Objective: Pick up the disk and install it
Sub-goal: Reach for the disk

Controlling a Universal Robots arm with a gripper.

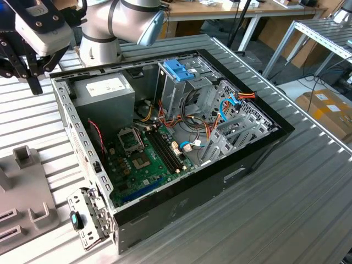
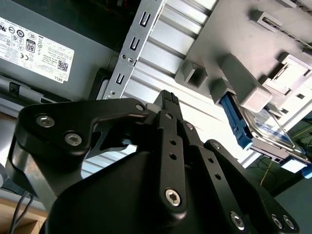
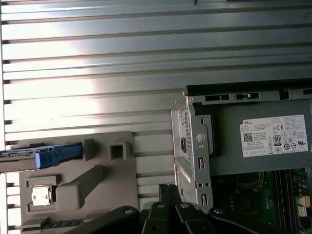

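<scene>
The disk (image 2: 269, 127) stands on edge in a slot of a grey fixture (image 2: 234, 29) on the ribbed table, outside the computer case. Its silver face and a blue side rail (image 2: 235, 121) show in the second wrist view. In the first wrist view the disk (image 3: 19, 155) appears edge-on with its blue rail (image 3: 51, 157). My gripper (image 2: 163, 102) hangs above the table between the fixture and the case corner, apart from the disk. Its black fingers look shut with nothing between them. In the exterior view the gripper (image 1: 25, 77) is at the far left, beside the case.
The open computer case (image 1: 181, 181) lies on the table, with the grey power-supply box (image 1: 104, 91), motherboard (image 1: 143, 159) and a metal drive cage topped by a blue latch (image 1: 179, 69). The grey fixture (image 1: 27, 181) sits at the exterior view's left. The case's corner bracket (image 3: 195, 146) is near the gripper.
</scene>
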